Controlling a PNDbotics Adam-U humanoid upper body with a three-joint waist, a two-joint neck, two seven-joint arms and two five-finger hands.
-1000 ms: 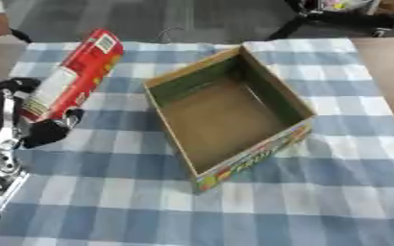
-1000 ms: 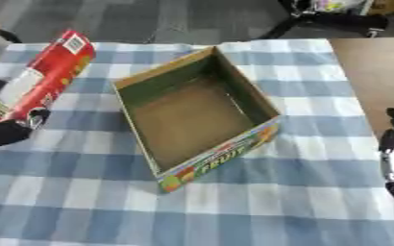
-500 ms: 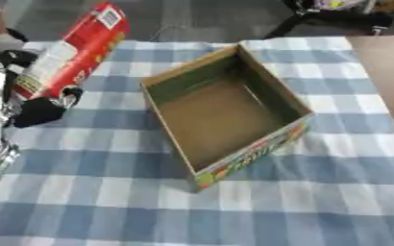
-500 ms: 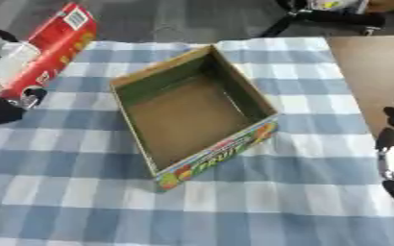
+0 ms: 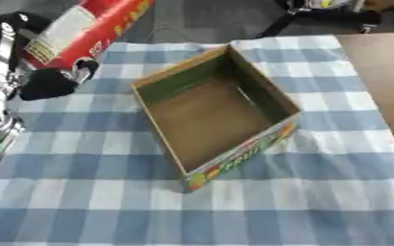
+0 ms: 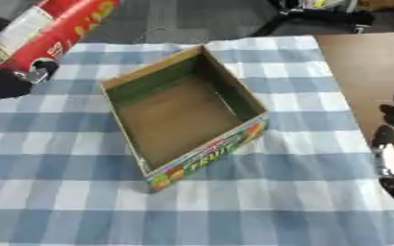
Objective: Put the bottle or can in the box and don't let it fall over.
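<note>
Your left hand (image 5: 41, 72) is up at the top left of the view. Its black fingers and thumb are curled around a tall red can with a white label (image 5: 82, 29). You are holding the can near its bottom end. The can is up in the air and it leans over, with its top end pointing up and to the right, past the top edge of the picture. It does not touch the table. It is to the left of the box and behind it, not over the opening.

The open cardboard box (image 5: 217, 108) sits on the table, turned so that one corner points toward you. The inside is plain brown on the floor and green on the walls. The outer wall near you has bright fruit pictures and letters on it (image 6: 204, 158). There is nothing inside the box.

A blue and white checked tablecloth (image 5: 318, 192) covers the table under the box. On the right, a strip of bare brown tabletop (image 6: 360, 62) shows past the cloth's edge.

Your right hand (image 6: 392, 144) shows at the right edge of the right eye view, about halfway up, over the bare brown tabletop. Its fingers point up and are spread a little, holding nothing. It is well apart from the box.
</note>
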